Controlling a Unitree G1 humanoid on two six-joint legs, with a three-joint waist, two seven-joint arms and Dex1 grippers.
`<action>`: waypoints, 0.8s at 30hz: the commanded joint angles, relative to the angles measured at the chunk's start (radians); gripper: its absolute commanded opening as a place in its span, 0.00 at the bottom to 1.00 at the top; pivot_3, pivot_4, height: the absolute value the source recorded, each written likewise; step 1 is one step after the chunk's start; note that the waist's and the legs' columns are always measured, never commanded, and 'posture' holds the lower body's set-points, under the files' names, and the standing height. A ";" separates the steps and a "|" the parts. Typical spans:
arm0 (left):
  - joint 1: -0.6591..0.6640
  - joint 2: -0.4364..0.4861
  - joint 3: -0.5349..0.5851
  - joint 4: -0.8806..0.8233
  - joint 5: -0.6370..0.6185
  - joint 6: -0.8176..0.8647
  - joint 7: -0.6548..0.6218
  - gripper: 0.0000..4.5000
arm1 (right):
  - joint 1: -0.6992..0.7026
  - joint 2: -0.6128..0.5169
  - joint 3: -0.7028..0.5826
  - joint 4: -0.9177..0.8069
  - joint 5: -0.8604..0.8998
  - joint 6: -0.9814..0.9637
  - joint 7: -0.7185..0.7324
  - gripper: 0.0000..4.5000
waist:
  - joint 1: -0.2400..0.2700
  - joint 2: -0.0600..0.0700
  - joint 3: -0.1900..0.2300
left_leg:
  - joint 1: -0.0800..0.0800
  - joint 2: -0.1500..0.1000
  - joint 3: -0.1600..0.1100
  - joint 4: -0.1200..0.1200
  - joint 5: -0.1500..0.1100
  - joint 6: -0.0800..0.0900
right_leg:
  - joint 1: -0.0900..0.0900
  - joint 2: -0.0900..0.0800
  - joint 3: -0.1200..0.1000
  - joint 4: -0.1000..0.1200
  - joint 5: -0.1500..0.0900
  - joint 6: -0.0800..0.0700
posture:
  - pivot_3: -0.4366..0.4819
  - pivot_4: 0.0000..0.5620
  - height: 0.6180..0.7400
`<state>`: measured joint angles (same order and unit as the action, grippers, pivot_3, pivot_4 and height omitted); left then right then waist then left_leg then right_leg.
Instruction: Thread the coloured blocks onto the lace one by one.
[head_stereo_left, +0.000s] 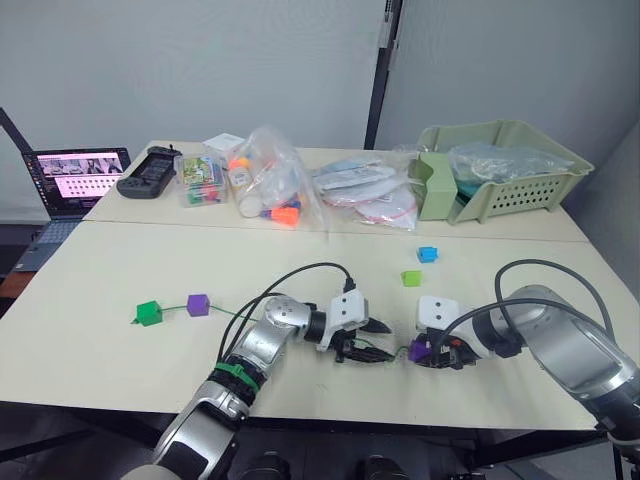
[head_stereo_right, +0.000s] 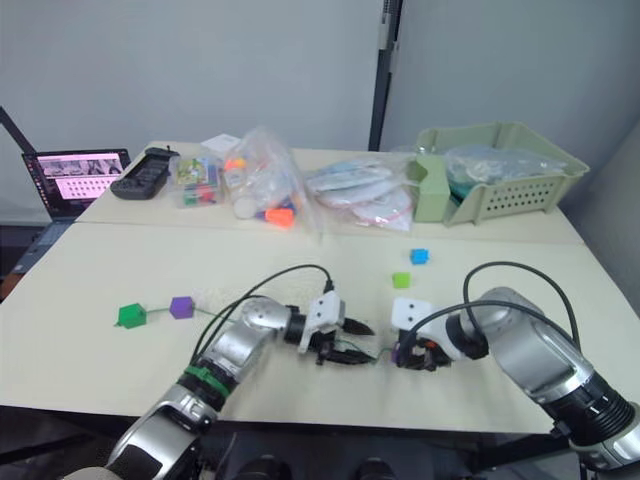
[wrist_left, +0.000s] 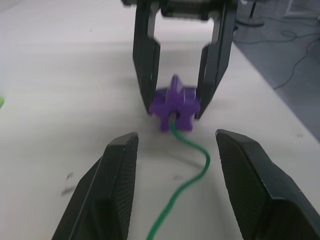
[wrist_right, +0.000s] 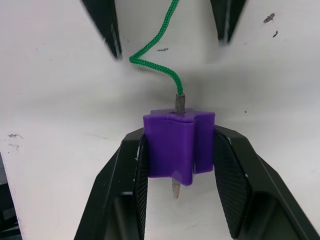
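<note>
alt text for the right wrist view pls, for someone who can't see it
The right claw grips a purple block between its two black fingers, with the pale stiff tip of the green lace passing through the block's hole and poking out the near side. The lace curls away across the pale table toward the open left claw opposite.

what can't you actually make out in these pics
- Lace inside the purple block: hidden by the block, right wrist view.
- Bag contents: too small, blurred by plastic.
- Basket contents: hidden by its wall.
</note>
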<state>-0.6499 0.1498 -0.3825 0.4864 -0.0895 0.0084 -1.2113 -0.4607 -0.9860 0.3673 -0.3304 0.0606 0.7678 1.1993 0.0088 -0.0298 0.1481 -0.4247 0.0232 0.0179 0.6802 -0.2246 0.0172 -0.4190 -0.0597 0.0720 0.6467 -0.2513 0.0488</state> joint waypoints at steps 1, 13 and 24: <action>0.011 0.001 -0.013 -0.041 0.018 0.023 0.019 0.58 | -0.011 0.004 -0.001 0.001 0.000 -0.007 -0.002 0.30 | 0.000 0.000 0.000 | 0.000 0.000 0.000 0.000 0.000 0.000 | 0.000 0.000 0.000 0.000 0.000 0.000 | 0.48 0.27 0.95; 0.019 -0.035 -0.037 -0.057 0.016 0.079 0.033 0.46 | -0.006 0.007 -0.001 -0.006 -0.001 -0.005 -0.008 0.30 | 0.000 0.000 0.000 | 0.000 0.000 0.000 0.000 0.000 0.000 | 0.000 0.000 0.000 0.000 0.000 0.000 | 0.48 0.27 0.95; 0.015 -0.050 -0.041 -0.051 0.018 0.093 0.042 0.28 | -0.002 0.004 -0.006 -0.012 0.000 0.000 -0.013 0.30 | 0.000 0.000 0.000 | 0.000 0.000 0.000 0.000 0.000 0.000 | 0.000 0.000 0.000 0.000 0.000 0.000 | 0.48 0.27 0.95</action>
<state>-0.6270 0.1095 -0.4169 0.4632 -0.0732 0.1067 -1.1724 -0.4634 -0.9782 0.3675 -0.3262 0.0603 0.7675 1.1942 0.0085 -0.0298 0.1481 -0.4245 0.0232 0.0178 0.6802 -0.2246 0.0172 -0.4189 -0.0596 0.0720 0.6470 -0.2513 0.0488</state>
